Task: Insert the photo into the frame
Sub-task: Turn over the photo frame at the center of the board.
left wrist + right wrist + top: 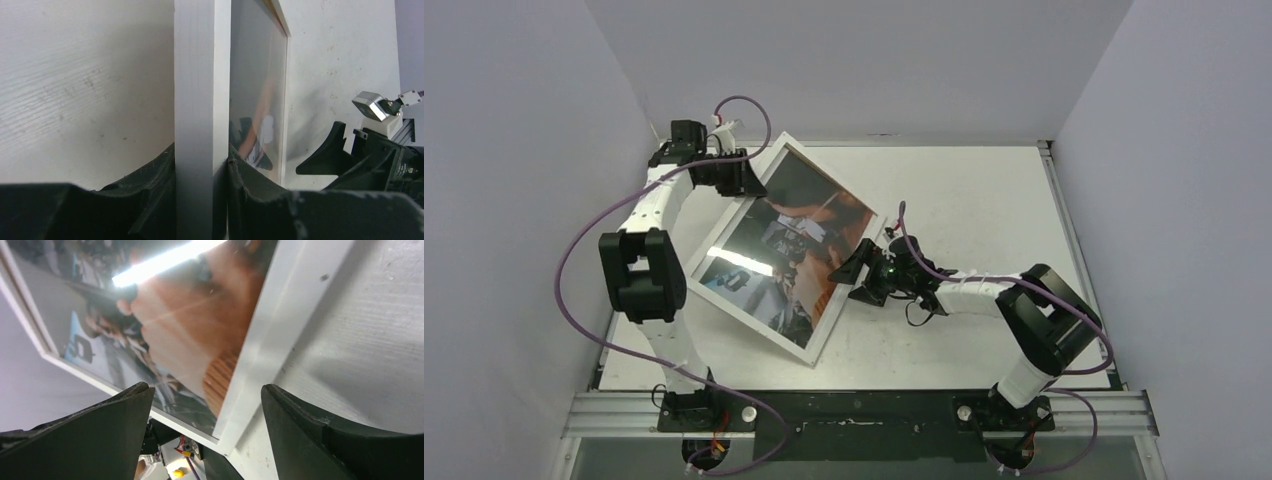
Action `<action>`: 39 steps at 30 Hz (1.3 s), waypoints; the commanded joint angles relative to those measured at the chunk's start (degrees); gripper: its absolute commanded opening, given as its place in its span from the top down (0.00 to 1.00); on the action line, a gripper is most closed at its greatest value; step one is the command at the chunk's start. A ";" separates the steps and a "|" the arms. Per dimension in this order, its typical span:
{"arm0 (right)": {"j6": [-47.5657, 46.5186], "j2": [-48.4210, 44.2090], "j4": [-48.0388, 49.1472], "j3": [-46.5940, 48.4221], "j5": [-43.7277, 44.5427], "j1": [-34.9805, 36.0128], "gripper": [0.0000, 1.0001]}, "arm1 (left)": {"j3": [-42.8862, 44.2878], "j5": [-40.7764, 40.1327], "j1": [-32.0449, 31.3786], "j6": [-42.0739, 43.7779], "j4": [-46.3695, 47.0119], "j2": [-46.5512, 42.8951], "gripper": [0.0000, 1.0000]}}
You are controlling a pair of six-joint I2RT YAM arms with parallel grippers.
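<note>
- Pale wood frame (752, 324) sits angled across the white table (984, 200), with the photo (789, 250) showing inside its bars
- Left gripper (747, 183) is clamped on the frame's far-left bar, one finger (150, 200) pressed to each face
- Right gripper (858, 274) is at the frame's right edge, its fingers (310, 440) spread wide and gripping nothing

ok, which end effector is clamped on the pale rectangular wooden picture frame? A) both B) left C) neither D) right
B: the left end effector squeezes a bar of the pale rectangular wooden picture frame between its fingers, while the right end effector stands open, fingers wide apart.
</note>
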 commanded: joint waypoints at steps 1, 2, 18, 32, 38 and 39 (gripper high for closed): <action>0.72 -0.01 4.43 -0.97 0.89 1.02 0.19 | 0.90 -0.89 -1.45 -2.56 8.61 3.71 0.84; 0.65 -0.43 3.99 -1.23 1.21 0.89 0.19 | 0.71 -1.18 -1.49 -2.76 9.91 4.45 0.84; -8.63 -10.14 -18.95 2.08 6.45 -0.17 0.18 | 8.08 -13.19 -6.93 4.28 12.33 20.71 0.63; -10.25 -9.53 -20.99 5.54 6.90 -1.09 0.13 | 17.21 -19.89 -7.54 6.06 5.53 25.68 0.11; -15.64 -10.04 -27.93 12.73 8.86 -7.17 0.06 | 20.81 -18.27 -3.29 3.54 0.30 22.78 0.04; -17.33 -10.48 -29.66 14.14 10.78 -8.26 0.05 | 21.38 -17.84 -2.48 3.41 -1.22 21.97 0.04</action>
